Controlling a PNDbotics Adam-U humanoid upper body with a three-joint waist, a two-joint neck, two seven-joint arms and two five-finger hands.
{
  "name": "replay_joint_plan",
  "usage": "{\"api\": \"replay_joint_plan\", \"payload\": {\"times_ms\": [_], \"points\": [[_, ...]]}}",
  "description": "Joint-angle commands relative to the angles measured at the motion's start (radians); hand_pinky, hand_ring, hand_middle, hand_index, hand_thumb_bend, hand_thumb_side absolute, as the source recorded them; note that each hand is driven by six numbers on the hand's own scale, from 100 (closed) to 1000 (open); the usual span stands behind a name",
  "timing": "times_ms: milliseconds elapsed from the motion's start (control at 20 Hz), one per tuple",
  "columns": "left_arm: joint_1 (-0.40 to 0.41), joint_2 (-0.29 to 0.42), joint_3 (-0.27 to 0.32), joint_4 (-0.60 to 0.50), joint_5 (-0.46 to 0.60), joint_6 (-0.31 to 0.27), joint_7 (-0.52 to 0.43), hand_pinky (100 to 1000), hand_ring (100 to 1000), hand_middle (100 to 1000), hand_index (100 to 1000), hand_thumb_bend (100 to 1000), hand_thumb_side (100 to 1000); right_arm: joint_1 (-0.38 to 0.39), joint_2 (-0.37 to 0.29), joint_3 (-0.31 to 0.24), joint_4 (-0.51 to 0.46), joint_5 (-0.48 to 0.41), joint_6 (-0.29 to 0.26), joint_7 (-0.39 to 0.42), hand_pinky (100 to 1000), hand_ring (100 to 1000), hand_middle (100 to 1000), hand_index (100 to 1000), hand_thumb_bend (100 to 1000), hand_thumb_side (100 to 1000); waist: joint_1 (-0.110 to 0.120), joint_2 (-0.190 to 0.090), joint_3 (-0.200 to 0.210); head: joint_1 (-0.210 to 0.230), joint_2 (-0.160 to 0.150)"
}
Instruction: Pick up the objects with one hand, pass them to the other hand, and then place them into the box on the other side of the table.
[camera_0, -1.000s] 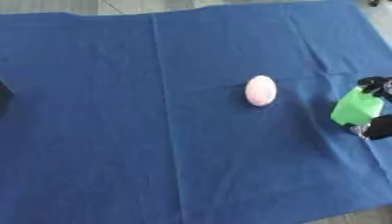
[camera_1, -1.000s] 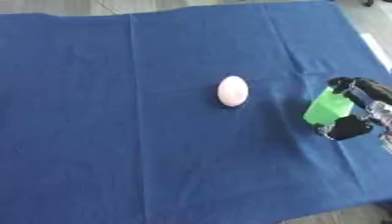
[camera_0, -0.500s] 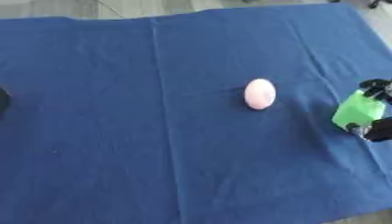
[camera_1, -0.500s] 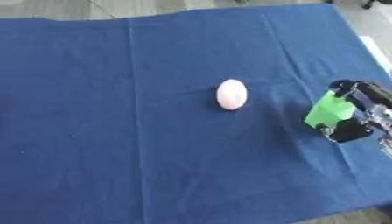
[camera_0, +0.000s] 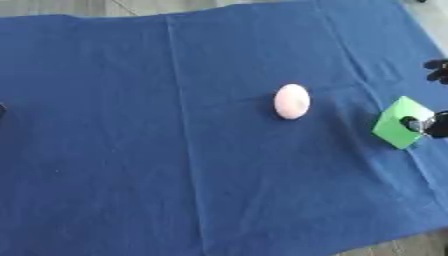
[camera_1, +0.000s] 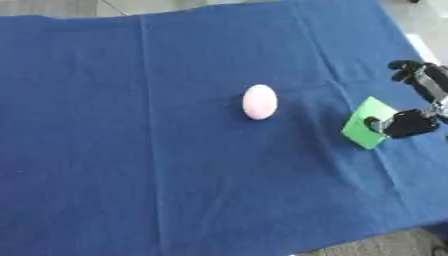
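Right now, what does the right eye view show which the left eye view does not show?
Only the right eye view shows more of the right hand: one black finger raised apart near the right edge, and the silver and black parts behind it. Only the left eye view shows a small dark shape at its left edge; what it is I cannot tell. Both views share the blue cloth, the pink ball lying alone near the middle, and the green block at the right with a dark finger on it.

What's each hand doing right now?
Left hand: not in view.
Right hand: open, one finger against the green block at the blue cloth's right edge.
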Motion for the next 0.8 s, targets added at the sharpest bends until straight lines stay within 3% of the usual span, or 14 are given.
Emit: {"api": "replay_joint_plan", "payload": {"times_ms": [50, 800], "points": [[-0.009, 0.019, 0.022, -0.007, 0.003, 0.002, -0.001, 804, 679, 702, 846, 104, 942, 0.005, -0.028, -0.02, -0.009, 0.019, 0.017, 0.005, 934, 901, 823, 953, 471, 100, -0.001, -0.015, 0.0, -0.003, -0.018], [-0.02, 0.007, 0.019, -0.011, 0.001, 0.013, 0.006, 807, 680, 698, 839, 100, 934, 0.018, 0.018, -0.01, -0.007, 0.044, 0.032, 0.05, 942, 910, 833, 967, 482, 134, 0.006, 0.016, 0.026, -0.017, -0.045]]}}
